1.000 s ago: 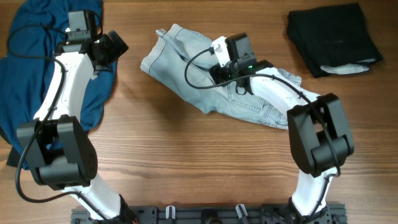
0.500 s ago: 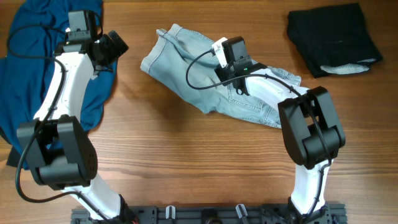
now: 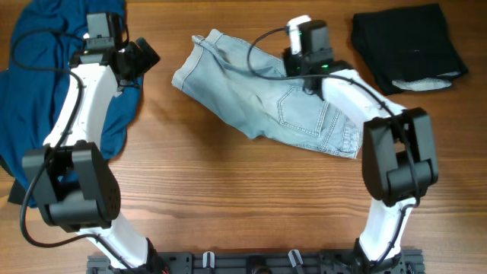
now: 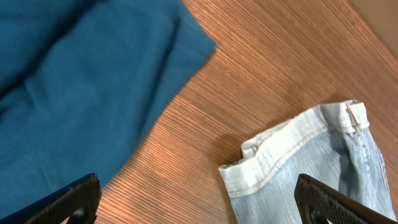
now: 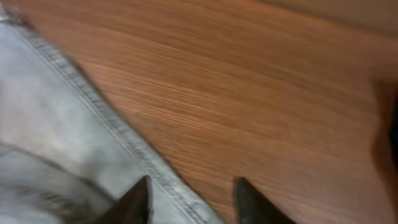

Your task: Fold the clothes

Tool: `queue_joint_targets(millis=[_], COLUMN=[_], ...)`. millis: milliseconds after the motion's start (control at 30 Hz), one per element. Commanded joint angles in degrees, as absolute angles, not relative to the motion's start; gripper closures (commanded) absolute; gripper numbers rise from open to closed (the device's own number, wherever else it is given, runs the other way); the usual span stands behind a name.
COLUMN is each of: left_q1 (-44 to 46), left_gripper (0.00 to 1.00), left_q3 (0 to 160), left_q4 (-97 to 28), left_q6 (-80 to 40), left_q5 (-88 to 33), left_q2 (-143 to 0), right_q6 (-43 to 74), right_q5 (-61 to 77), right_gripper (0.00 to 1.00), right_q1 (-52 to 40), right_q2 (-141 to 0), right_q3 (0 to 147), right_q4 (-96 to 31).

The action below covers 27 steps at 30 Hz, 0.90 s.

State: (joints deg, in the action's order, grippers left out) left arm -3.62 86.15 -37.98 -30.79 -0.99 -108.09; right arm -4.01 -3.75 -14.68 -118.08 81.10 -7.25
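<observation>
The pale-blue denim pants lie spread across the middle of the wooden table, with a stitched back pocket facing up. My right gripper is at their far edge. In the blurred right wrist view its open fingers straddle the stitched denim edge and hold nothing. My left gripper hovers left of the pants, over bare wood. In the left wrist view its fingers are wide open and empty, with a hemmed denim corner between them.
A dark blue garment lies crumpled at the far left under my left arm; it also shows in the left wrist view. A folded black garment with a white patch sits at the back right.
My right gripper has moved from the middle of the pants back and to the right, to their far edge. The denim there now lies flatter, back pocket showing. The left arm is unchanged.
</observation>
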Motion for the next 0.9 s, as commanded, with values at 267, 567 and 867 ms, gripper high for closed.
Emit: queue_joint_targets(millis=[267, 567, 867], left_q1=[-2.02, -2.09, -2.24], left_gripper=[0.00, 0.00, 0.00], left_q3=[86.37, 86.35, 86.35], left_q4=[-37.08, -37.06, -37.60], left_q6=[-30.26, -30.26, -30.24], left_q5=[0.34, 1.96, 2.68], left_q2=[-108.66, -108.66, -108.66], right_q6=[-3.09, -5.21, -6.00], right_q5=[18.11, 18.02, 17.91], right_gripper=[0.26, 0.94, 0.96], right_q1=[-15.62, -22.15, -23.55], right_q2=[-113.51, -117.27, -123.31], right_q3=[88.58, 88.55, 88.55], right_q4=[-18.81, -22.15, -20.53])
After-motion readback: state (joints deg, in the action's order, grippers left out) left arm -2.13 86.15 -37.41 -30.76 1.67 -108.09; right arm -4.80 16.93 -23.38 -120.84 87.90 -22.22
